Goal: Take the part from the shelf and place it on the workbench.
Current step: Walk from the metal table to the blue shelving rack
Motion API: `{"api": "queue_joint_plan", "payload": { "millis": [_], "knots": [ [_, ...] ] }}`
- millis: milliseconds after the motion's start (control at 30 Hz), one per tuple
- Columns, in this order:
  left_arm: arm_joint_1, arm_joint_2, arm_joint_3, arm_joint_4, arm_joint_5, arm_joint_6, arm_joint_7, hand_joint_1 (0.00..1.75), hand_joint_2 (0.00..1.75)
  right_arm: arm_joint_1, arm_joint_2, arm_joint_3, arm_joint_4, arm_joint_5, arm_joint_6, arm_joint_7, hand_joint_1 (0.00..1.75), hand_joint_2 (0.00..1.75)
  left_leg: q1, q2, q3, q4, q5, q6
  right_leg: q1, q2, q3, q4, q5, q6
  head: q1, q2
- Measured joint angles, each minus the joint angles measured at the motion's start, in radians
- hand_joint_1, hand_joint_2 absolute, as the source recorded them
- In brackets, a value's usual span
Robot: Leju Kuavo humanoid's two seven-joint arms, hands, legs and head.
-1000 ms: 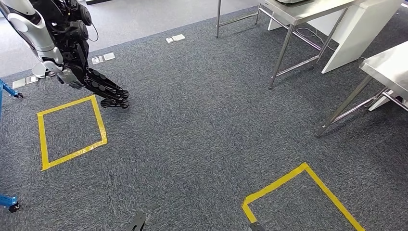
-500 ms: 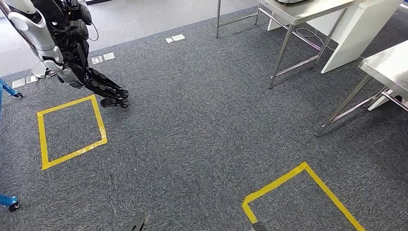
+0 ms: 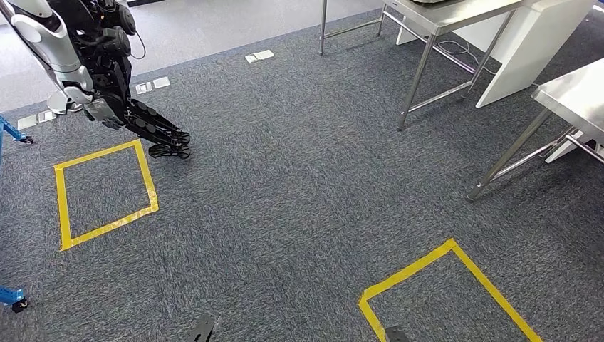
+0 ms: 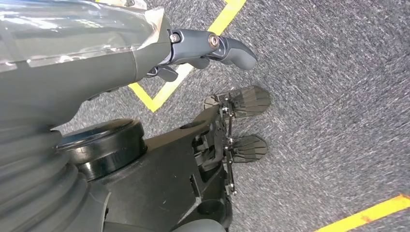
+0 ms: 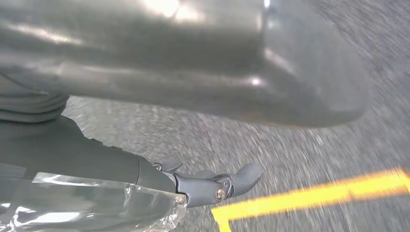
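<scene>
My left hand point(image 4: 145, 53) hangs over grey carpet with its thumb point(image 4: 227, 48) stretched out and nothing in it. My right hand point(image 5: 145, 193) also hangs low over the carpet, its thumb point(image 5: 232, 181) out and nothing held; that view is blurred. A steel workbench point(image 3: 456, 14) stands at the far right of the head view. A second steel table point(image 3: 577, 92) is closer on the right edge.
Another robot point(image 3: 107, 71) with a silver arm and black legs stands at the far left. Two yellow tape squares mark the carpet, one at the left point(image 3: 146, 178) and one at the near right point(image 3: 427, 267). Blue frame feet on casters point(image 3: 11, 296) show at the left edge.
The whole head picture has shifted very slightly, so the camera moved. The other robot at the far left has not moved. Both my hands still hold nothing.
</scene>
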Motion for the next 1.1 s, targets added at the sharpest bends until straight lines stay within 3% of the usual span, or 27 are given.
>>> {"api": "queue_joint_plan", "payload": {
  "millis": [67, 133, 200, 333, 467, 600, 867, 1100],
  "knots": [
    [0.003, -0.001, 0.006, 0.0, 0.002, 0.005, -0.002, 0.0, 1.75, 0.002, -0.01, -0.017, -0.001, -0.008, -0.096, -0.011, 0.0, 0.0, 0.0, 0.0, 0.004, -0.003, 0.0, 0.0, 0.0, 0.0, 0.005, -0.005, 0.0, 0.0, 0.0, 0.0],
    [0.005, -0.001, 0.01, 0.0, 0.002, 0.01, -0.002, 0.0, 0.87, 0.007, -0.02, -0.033, -0.001, -0.015, -0.188, -0.016, 0.0, 0.0, 0.0, 0.0, 0.006, -0.004, 0.0, 0.0, 0.0, -0.001, 0.008, -0.007, 0.0, 0.0, 0.0, 0.0],
    [0.009, -0.002, 0.015, 0.0, 0.004, 0.007, -0.008, 0.0, 0.0, 0.014, -0.031, -0.052, -0.002, -0.035, -0.214, -0.026, 0.0, 0.0, 0.0, 0.0, 0.006, -0.005, -0.001, 0.001, 0.0, -0.001, 0.011, -0.009, 0.0, 0.0, 0.0, 0.0],
    [0.013, 0.002, 0.02, 0.0, 0.007, -0.045, -0.028, 0.0, 1.75, 0.03, -0.042, -0.099, -0.003, -0.086, -0.162, -0.013, 0.0, 0.0, 0.0, -0.001, 0.007, -0.006, -0.001, 0.001, 0.0, -0.001, 0.014, -0.01, 0.0, 0.0, 0.0, 0.0],
    [0.015, 0.007, 0.025, 0.0, 0.013, -0.07, -0.038, 0.0, 1.75, 0.046, -0.039, -0.134, -0.003, -0.108, -0.079, 0.009, 0.0, 0.0, 0.0, -0.001, 0.008, -0.009, -0.001, 0.001, 0.0, -0.001, 0.017, -0.01, 0.0, 0.0, 0.0, 0.0],
    [0.015, 0.009, 0.031, 0.0, 0.014, -0.059, -0.037, 0.0, 1.75, 0.05, -0.037, -0.148, -0.002, -0.111, 0.063, 0.017, 0.0, 0.0, 0.0, -0.001, 0.01, -0.009, -0.001, 0.001, 0.0, -0.001, 0.016, -0.01, 0.0, 0.0, 0.0, 0.0],
    [0.014, -0.006, 0.039, 0.0, 0.012, -0.027, -0.028, 0.0, 1.75, 0.041, -0.01, -0.171, -0.002, -0.164, 0.314, -0.036, 0.0, 0.0, 0.0, 0.0, 0.012, -0.01, -0.002, 0.0, 0.001, -0.001, 0.012, -0.011, 0.0, 0.0, 0.0, 0.0],
    [0.014, -0.01, 0.041, 0.0, 0.011, -0.027, -0.024, 0.0, 1.75, 0.04, 0.019, -0.208, 0.0, -0.188, 0.335, -0.001, 0.0, 0.0, 0.001, -0.001, 0.012, -0.009, -0.002, 0.0, 0.001, -0.001, 0.013, -0.011, 0.0, 0.0, 0.0, 0.0]
  ]
}}
